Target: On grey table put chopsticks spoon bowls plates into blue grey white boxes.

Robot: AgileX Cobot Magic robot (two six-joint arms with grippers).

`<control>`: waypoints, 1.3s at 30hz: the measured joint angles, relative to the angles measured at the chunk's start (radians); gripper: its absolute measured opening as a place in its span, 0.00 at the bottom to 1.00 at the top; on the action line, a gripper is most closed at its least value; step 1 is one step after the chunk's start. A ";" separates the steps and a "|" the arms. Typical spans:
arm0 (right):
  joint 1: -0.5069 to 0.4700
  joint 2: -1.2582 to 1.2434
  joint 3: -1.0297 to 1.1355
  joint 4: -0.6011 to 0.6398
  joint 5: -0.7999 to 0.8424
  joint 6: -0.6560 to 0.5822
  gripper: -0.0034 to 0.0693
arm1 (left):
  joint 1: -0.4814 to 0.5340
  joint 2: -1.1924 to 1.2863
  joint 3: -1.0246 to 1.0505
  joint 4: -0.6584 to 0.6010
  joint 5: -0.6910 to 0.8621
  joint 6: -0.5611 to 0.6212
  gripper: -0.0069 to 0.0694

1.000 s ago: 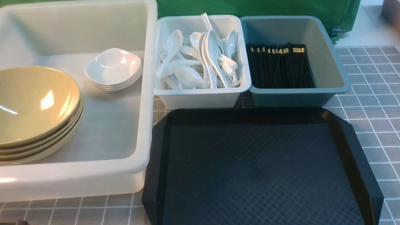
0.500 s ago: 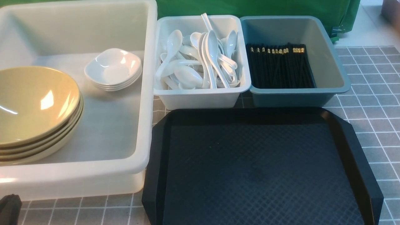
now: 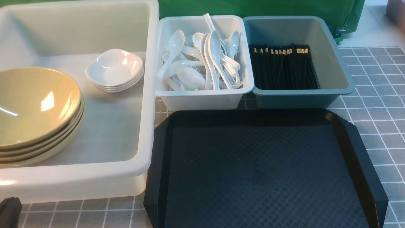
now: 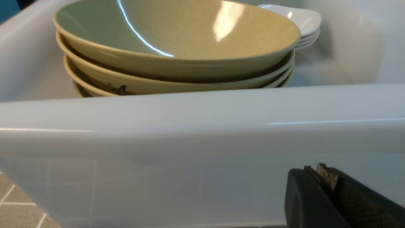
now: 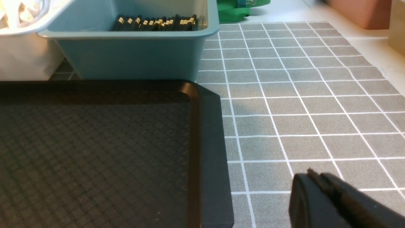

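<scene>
A stack of olive-yellow bowls (image 3: 34, 104) and a stack of small white plates (image 3: 114, 68) sit inside the large translucent white box (image 3: 148, 95). White spoons (image 3: 202, 63) fill the small white box (image 3: 202, 99). Black chopsticks (image 3: 283, 68) lie in the blue-grey box (image 3: 335, 72). My left gripper (image 4: 316, 167) is shut and empty, low outside the large box's near wall, below the bowls (image 4: 177, 47). Its tip shows at the front view's lower left corner (image 3: 9, 212). My right gripper (image 5: 311, 174) is shut and empty, above the grey table (image 5: 300, 104), right of the tray.
A black octagonal tray (image 3: 262, 171) with a diamond texture lies in front of the two small boxes, with nothing on it. Green cloth (image 3: 253, 8) hangs behind the boxes. Bare grid-lined table (image 3: 379, 104) runs along the right.
The left gripper's dark tip has come down into the front view's lower left corner. Boxes, dishes and tray have not moved.
</scene>
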 joint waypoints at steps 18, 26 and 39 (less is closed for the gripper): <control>0.000 0.000 0.000 0.000 0.000 0.000 0.16 | 0.000 -0.002 0.000 0.000 0.001 0.000 0.08; 0.000 0.000 0.000 0.000 0.000 0.000 0.18 | 0.000 -0.002 0.000 0.000 0.001 0.000 0.08; 0.000 0.000 0.000 0.000 0.000 0.000 0.18 | 0.000 -0.002 0.000 0.000 0.001 0.000 0.08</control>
